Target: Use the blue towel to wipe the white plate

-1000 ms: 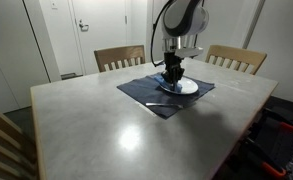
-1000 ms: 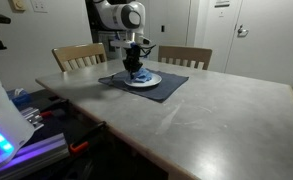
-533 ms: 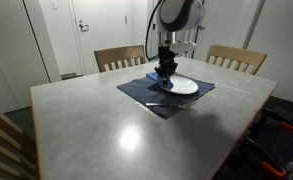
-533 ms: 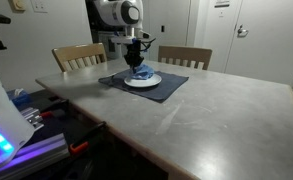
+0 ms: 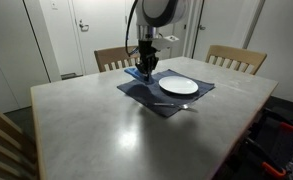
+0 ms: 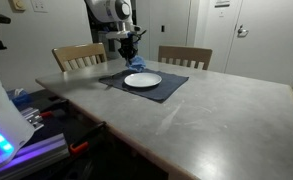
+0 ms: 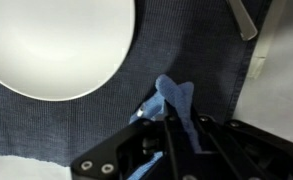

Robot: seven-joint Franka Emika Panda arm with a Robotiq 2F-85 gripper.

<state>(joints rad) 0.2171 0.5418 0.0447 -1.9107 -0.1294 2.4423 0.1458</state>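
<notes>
The white plate (image 5: pixel 179 86) lies on a dark blue placemat (image 5: pixel 154 100) in both exterior views (image 6: pixel 142 80); in the wrist view the plate (image 7: pixel 56 45) fills the upper left. My gripper (image 5: pixel 146 68) is shut on the blue towel (image 7: pixel 174 105) and holds it above the placemat's edge, off to the side of the plate and clear of it. The gripper also shows in an exterior view (image 6: pixel 132 50). The towel hangs bunched between the fingers (image 7: pixel 176 140).
A utensil (image 5: pixel 167 104) lies on the placemat in front of the plate; its handle shows in the wrist view (image 7: pixel 243 20). Two wooden chairs (image 5: pixel 118 58) (image 5: pixel 236 58) stand behind the grey table (image 5: pixel 106 130). Another chair back (image 5: pixel 1 140) is at the near corner.
My gripper has lifted off the plate with the towel and moved sideways away from it, past the plate's rim over the placemat's edge. The plate now lies uncovered.
</notes>
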